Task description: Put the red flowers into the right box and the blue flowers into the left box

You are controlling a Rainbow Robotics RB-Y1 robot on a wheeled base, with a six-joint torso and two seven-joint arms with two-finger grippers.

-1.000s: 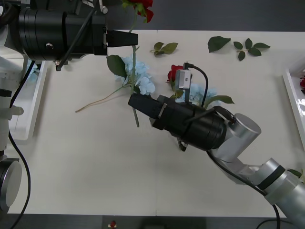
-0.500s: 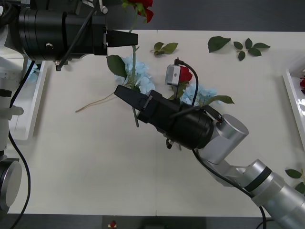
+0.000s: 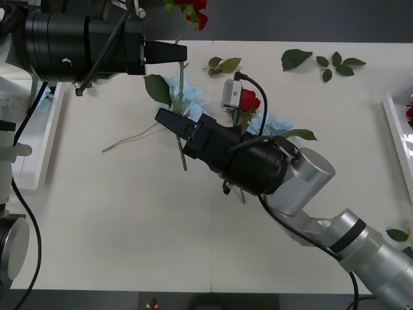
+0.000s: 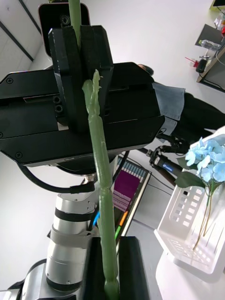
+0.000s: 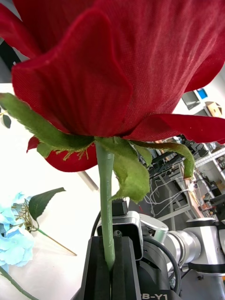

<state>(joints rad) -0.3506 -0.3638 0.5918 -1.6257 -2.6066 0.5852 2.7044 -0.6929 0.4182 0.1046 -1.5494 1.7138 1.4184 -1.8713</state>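
My left gripper (image 3: 175, 51) (image 5: 111, 269) is shut on the stem of a red flower (image 3: 193, 10) (image 5: 117, 61), held above the table's far edge with its bloom up. The thin green stem (image 3: 181, 90) (image 4: 101, 178) hangs down to my right gripper (image 3: 169, 121) (image 4: 111, 286), whose black fingers are closed around its lower part. Another red flower (image 3: 250, 100) and two pale blue flowers (image 3: 195, 111) (image 3: 276, 124) lie on the table by the right arm. The left box (image 3: 46, 139) (image 4: 185, 225) holds a blue flower (image 4: 208, 157). The right box (image 3: 395, 126) shows at the right edge.
Loose green leaf sprigs (image 3: 222, 64) (image 3: 297, 58) (image 3: 339, 64) lie along the table's far edge. One more leaf (image 3: 397, 234) lies near the right arm's elbow. The white table (image 3: 116, 219) is open in front of the arms.
My right gripper has moved left and toward the far edge, onto the stem hanging below the left gripper. The left arm and its rose have stayed still.
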